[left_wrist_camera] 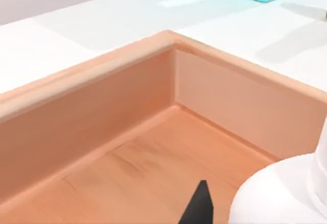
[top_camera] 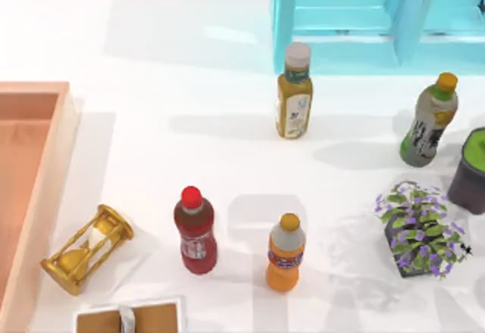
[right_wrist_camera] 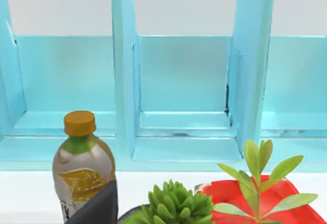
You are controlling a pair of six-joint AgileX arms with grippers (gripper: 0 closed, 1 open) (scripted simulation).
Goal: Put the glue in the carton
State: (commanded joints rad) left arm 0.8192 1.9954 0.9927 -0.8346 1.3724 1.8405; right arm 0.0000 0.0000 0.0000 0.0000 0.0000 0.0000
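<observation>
- Peach-orange walls of the carton (left_wrist_camera: 127, 96) sit right under the left tool (left_wrist_camera: 200, 206), at the table's (top_camera: 151, 37) left edge.
- A white rounded shape (left_wrist_camera: 276, 193), probably the glue, hangs over the carton floor beside the dark fingertip.
- I cannot tell how wide that tool stands or whether it grips the bottle.
- The likely next move is straight down, then release.
- The right arm idles near the blue rack (right_wrist_camera: 184, 81).

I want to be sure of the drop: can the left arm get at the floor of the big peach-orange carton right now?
Probably yes: the left gripper hangs over the shallow peach-orange carton by an inner corner, and the floor beneath it looks bare.
</observation>
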